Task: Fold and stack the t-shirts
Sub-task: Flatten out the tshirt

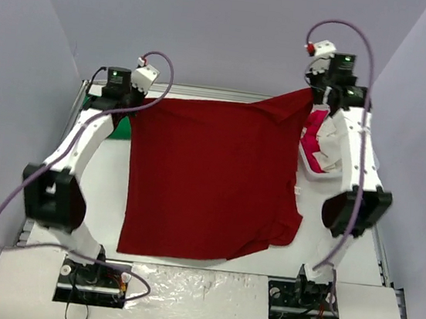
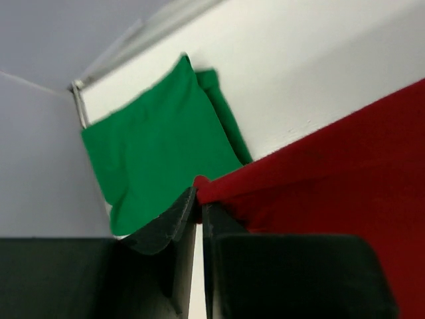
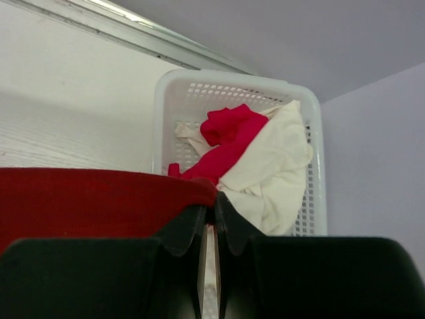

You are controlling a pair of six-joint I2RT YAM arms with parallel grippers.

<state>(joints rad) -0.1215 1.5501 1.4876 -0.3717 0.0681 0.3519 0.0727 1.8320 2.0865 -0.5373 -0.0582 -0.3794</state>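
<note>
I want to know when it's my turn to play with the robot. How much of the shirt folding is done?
One looks done: the green t-shirt lies folded flat in the far left corner. In hand: the left fingers and right fingers each pinch a far corner of the dark red t-shirt, spread unfolded. Left: fold it and stack the two.

No readable text — none anywhere

The left arm (image 1: 83, 140) is hiding most of the green t-shirt (image 1: 125, 127) from overhead. The dark red t-shirt (image 3: 86, 199) is covering the lower part of the white basket's left wall in the right wrist view.
</note>
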